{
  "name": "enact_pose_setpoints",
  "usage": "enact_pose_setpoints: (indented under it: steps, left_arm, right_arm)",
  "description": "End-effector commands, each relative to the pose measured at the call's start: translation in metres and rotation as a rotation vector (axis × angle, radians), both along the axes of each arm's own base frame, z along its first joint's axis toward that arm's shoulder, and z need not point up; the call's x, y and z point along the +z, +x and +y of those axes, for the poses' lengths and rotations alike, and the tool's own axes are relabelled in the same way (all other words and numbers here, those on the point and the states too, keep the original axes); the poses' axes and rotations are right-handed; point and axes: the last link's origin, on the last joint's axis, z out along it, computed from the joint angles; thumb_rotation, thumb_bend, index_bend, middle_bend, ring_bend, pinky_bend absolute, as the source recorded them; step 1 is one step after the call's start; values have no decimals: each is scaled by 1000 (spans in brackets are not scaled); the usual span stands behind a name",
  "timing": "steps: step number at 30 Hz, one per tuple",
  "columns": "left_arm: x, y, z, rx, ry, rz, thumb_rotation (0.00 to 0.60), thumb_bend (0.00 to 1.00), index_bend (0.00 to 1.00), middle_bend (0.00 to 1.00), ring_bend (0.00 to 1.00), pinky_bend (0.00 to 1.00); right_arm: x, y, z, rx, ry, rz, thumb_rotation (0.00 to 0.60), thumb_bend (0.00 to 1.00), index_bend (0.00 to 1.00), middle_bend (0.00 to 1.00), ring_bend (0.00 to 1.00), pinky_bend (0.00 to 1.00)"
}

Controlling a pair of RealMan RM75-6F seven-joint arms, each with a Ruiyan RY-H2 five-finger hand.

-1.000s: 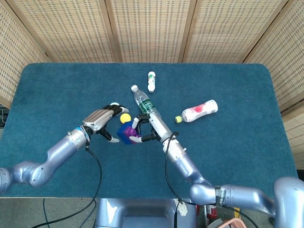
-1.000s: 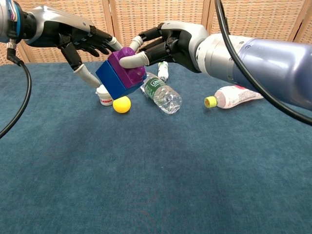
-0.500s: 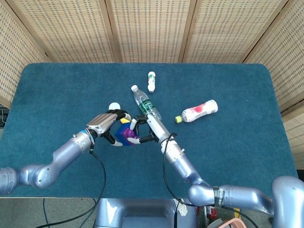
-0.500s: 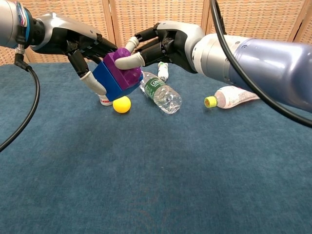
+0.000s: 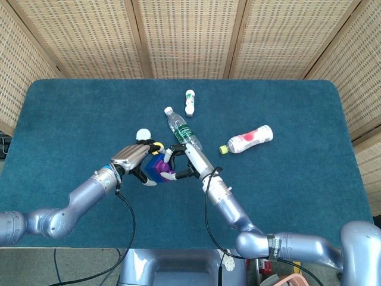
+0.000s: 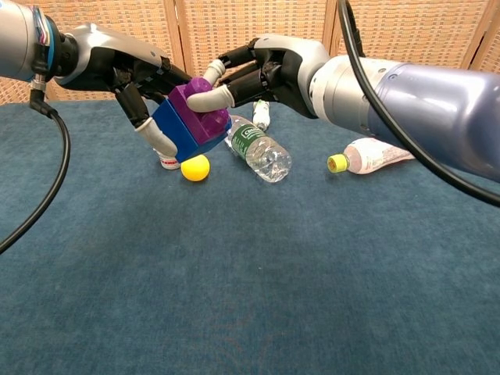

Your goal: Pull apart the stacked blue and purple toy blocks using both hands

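The purple block (image 6: 198, 111) sits stacked on the blue block (image 6: 180, 133), and the pair is held tilted above the table. My left hand (image 6: 131, 72) grips the blue block from the left, thumb under its lower side and fingers over the top. From the right, my right hand (image 6: 266, 69) grips the purple block with its thumb pressed across it. In the head view the blocks (image 5: 157, 168) show between the left hand (image 5: 133, 157) and the right hand (image 5: 185, 159), partly covered by the fingers.
A yellow ball (image 6: 195, 167) and a small white jar (image 6: 166, 162) lie just under the blocks. A clear water bottle (image 6: 260, 149) lies to the right of them, a pink-and-white bottle (image 6: 376, 153) further right, and a small white bottle (image 5: 190, 102) behind.
My left hand has moved right and closed its fingers around the blue block. The right hand keeps its hold on the purple block; the blocks stay stacked.
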Motion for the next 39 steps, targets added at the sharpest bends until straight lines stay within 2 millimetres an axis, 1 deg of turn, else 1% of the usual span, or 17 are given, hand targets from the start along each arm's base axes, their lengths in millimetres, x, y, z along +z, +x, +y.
enact_pose_setpoints:
  steps: [1, 2, 7, 10, 18, 24, 27, 29, 34, 36, 37, 39]
  left_arm:
    - [-1, 0, 0, 5, 1, -3, 600, 0, 271, 279, 0, 0]
    - [-2, 1, 0, 5, 3, -5, 600, 2, 283, 288, 0, 0]
    - [-2, 1, 2, 9, 35, -18, 600, 67, 426, 396, 0, 0]
    - [-3, 2, 2, 10, 61, -21, 600, 91, 477, 436, 1, 0]
    - [-7, 5, 0, 1, 83, -13, 600, 125, 518, 461, 4, 0]
    - [-5, 1, 1, -8, 110, 11, 600, 157, 546, 473, 9, 0]
    - [-1, -12, 3, -14, 135, 55, 600, 159, 547, 474, 9, 0]
    - [2, -22, 3, -1, 138, 67, 600, 160, 547, 474, 9, 0]
    - [10, -39, 6, 20, 151, 82, 600, 162, 547, 474, 9, 0]
    - [18, -52, 8, 32, 164, 92, 600, 162, 547, 474, 10, 0]
    - [27, -64, 9, 26, 186, 133, 600, 162, 547, 474, 9, 0]
    - [37, -78, 7, 15, 209, 166, 600, 163, 547, 474, 9, 0]
  right_arm:
    - [0, 0, 0, -4, 2, -4, 600, 295, 660, 692, 293, 160]
    - [0, 0, 0, -4, 2, -5, 600, 295, 660, 692, 293, 160]
    - [0, -2, 0, -9, 3, -6, 600, 296, 661, 692, 293, 160]
    - [0, -2, 0, -10, 6, -13, 600, 295, 661, 692, 293, 160]
    - [2, -1, 2, -9, 7, -18, 600, 295, 663, 692, 293, 160]
    - [8, -4, 0, -21, 7, -29, 600, 296, 665, 692, 293, 160]
    - [14, -7, -2, -29, 3, -37, 600, 295, 665, 692, 293, 160]
    - [19, -10, -4, -34, -4, -40, 600, 296, 666, 693, 293, 160]
    - [26, -15, -7, -38, -18, -33, 600, 295, 666, 693, 293, 160]
    - [31, -21, -9, -38, -32, -16, 600, 295, 667, 693, 293, 160]
    - [34, -28, -10, -32, -53, 24, 600, 295, 667, 693, 293, 160]
    - [37, -38, -10, -15, -72, 81, 600, 295, 667, 693, 293, 160]
